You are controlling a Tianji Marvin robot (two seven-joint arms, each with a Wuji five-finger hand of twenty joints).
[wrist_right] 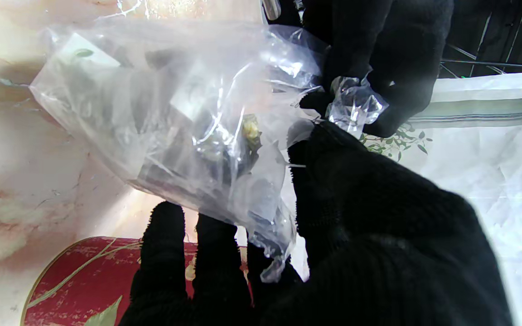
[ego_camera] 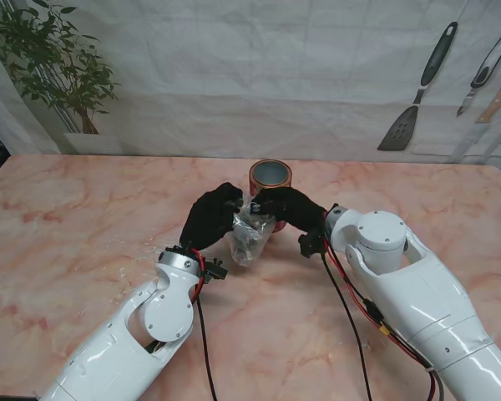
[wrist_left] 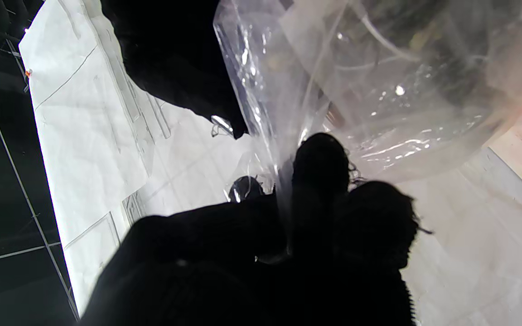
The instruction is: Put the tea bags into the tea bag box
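The stand view shows the pink marble table (ego_camera: 75, 242) with both white arms rising from my side to meet near its middle, just nearer to me than the open red tin (ego_camera: 270, 177). The left hand (ego_camera: 211, 215) and right hand (ego_camera: 289, 207), both in black gloves, hold a clear bag (ego_camera: 250, 234) between them; the bag hangs in the gap, its lower end close to the table, though whether it touches I cannot tell. The right wrist view shows the bag (wrist_right: 170, 122) puckered at its mouth, where the left hand's fingers (wrist_right: 379, 77) are clamped on a bunch of film, while the right hand's own fingers (wrist_right: 211, 253) are curled on the bag's other edge with the tin (wrist_right: 84, 285) just beyond them. In the left wrist view the left fingertips (wrist_left: 322, 158) pinch the film (wrist_left: 379, 90) tight. Inside the bag lie dark tea bags (wrist_right: 224, 149) with pale tags, all yet to go into the tin. The step in hand looks to be opening the mouth; to do it well, the two pinches should pull gently apart along the seam without tearing the film, keep the bag upright so nothing spills, and hold the mouth beside the tin's rim, so a tea bag can be drawn out and dropped straight in.
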